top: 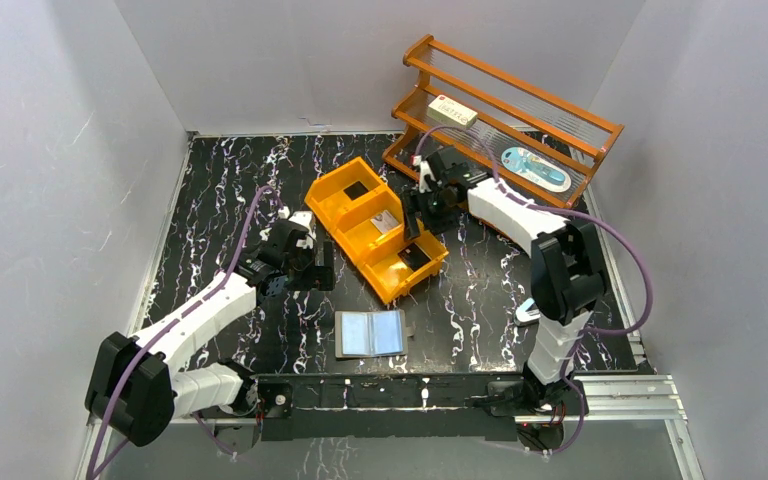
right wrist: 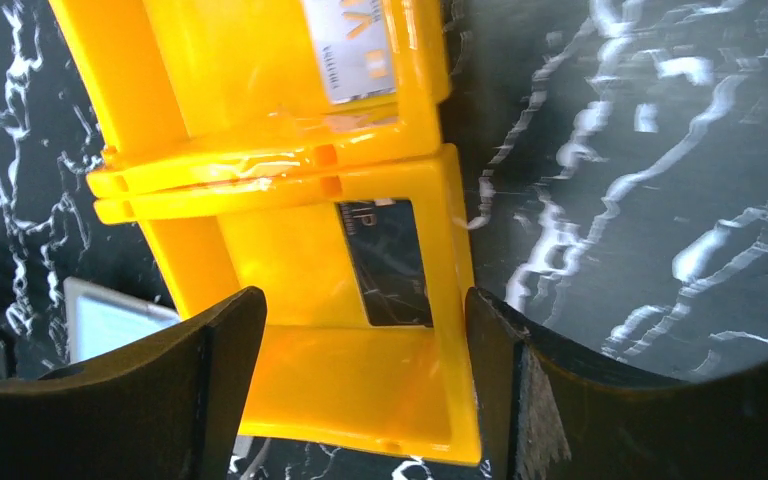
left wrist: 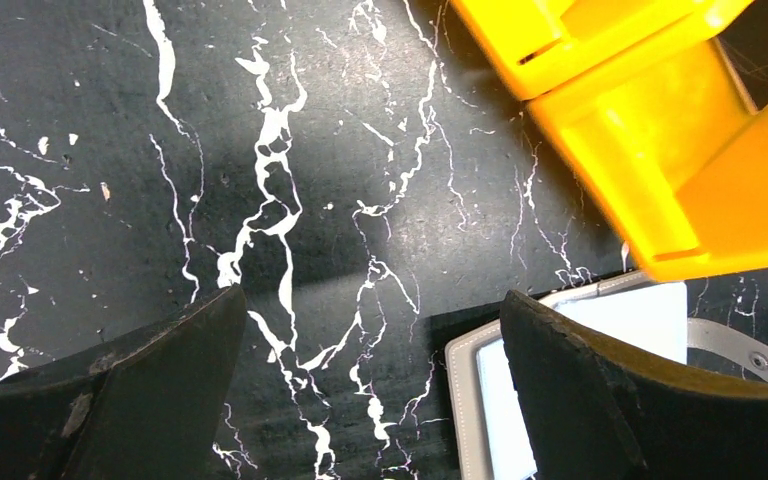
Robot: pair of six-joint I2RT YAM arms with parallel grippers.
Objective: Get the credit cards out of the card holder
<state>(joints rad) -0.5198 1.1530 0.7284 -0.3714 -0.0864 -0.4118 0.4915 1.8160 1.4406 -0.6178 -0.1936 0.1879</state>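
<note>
As the overhead camera shows it: the card holder [top: 370,333] lies opened flat, well behind both grippers, toward the arm bases. Its slots look empty, though a thin card would be hard to spot.
Cards, overhead: the far black card [top: 357,190], grey card [top: 387,222] and near black card [top: 417,258] each lie in their own compartment of the orange bin [top: 332,212].
Left arm, overhead: stretched low and forward, with the left gripper [top: 305,258] pointing down just beside the bin.
Right arm, overhead: elbow raised and forearm reaching in, with the right gripper [top: 428,205] over the bin's edge.
Left wrist view: the fingers [left wrist: 150,390] are spread wide over bare table [left wrist: 290,150], holding nothing. A corner of the holder shows beside the right finger, and the bin is ahead to the right.
Right wrist view: the fingers [right wrist: 160,390] are spread and empty. The near black card lies in its compartment of the bin, whose wall is between them.
Step, judged: push the bin to turn it straighter.
Doing it well: once the bin sits straighter, lift the right gripper straight up with the fingers apart, so neither catches the bin wall. Then check the holder's slots for any card left.
</note>
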